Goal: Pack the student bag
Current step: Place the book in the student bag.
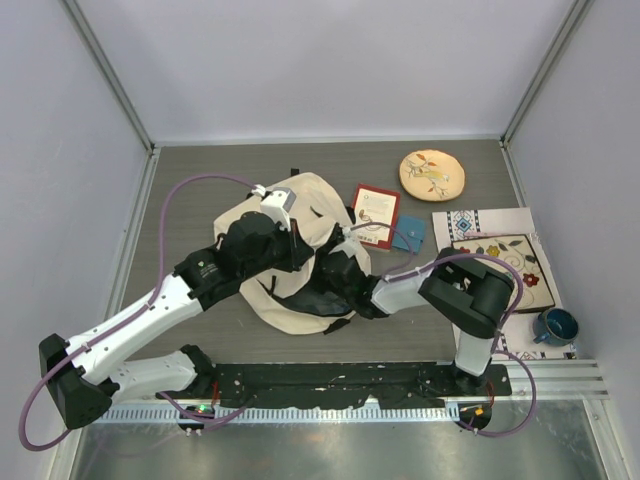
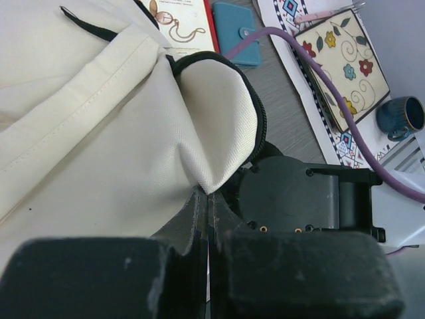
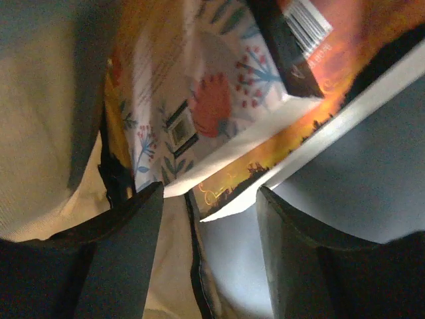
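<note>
The cream student bag (image 1: 300, 305) lies mid-table with its black-edged opening facing right. My left gripper (image 1: 300, 250) is shut on the bag's fabric at the rim of the opening (image 2: 209, 194) and holds it up. My right gripper (image 1: 335, 272) reaches into the opening. In the right wrist view it (image 3: 209, 199) is open. The corners of a floral-covered book (image 3: 192, 100) and an orange-covered book (image 3: 292, 136) lie just ahead of its fingertips, inside the bag and unclamped. A red book (image 1: 375, 215) and a small teal wallet (image 1: 408, 233) lie on the table to the right of the bag.
A round tan embroidered disc (image 1: 432, 174) lies at the back right. A floral patterned mat (image 1: 505, 268) on a white cloth and a blue mug (image 1: 555, 325) are at the right. The right arm's purple cable (image 2: 319, 73) crosses over the mat.
</note>
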`<state>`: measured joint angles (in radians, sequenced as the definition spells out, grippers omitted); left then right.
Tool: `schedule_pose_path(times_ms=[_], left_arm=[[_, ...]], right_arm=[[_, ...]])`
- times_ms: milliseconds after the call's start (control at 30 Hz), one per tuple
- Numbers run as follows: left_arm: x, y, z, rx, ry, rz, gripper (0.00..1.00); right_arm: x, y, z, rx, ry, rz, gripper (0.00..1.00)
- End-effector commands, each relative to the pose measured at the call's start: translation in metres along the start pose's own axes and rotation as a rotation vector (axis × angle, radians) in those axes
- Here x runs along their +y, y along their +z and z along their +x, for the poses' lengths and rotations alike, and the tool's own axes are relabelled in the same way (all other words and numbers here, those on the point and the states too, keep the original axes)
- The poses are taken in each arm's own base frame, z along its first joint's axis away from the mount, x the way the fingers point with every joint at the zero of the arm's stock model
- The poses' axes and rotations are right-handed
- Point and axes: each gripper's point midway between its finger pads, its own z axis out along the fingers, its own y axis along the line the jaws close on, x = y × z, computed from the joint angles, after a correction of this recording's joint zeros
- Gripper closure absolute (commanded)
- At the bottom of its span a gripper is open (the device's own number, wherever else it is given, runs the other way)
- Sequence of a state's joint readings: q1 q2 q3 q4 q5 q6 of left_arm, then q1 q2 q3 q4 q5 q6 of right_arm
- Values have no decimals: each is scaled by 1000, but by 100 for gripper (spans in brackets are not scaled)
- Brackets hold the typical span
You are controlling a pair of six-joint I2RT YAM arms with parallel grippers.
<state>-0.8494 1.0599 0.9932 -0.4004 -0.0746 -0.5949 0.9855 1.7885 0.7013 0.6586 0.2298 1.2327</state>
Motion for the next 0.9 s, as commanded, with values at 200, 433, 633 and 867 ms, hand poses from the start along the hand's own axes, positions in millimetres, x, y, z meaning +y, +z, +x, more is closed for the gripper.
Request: schedule_pose_path(times_ms=[200, 433, 633, 867], left_arm=[[16, -17, -19, -101, -30, -94, 100], [47, -29, -15, -119, -24, -224, 100], [61, -33, -6, -101, -18, -266, 100], [62, -30, 13, -62, -54, -242, 100]], right_arm=[[71, 25, -1, 4, -55, -233, 55], [53, -24, -5, 7, -91, -247, 39], [67, -73, -16, 19, -131, -282, 37], [23, -108, -59, -122, -204, 36, 38]])
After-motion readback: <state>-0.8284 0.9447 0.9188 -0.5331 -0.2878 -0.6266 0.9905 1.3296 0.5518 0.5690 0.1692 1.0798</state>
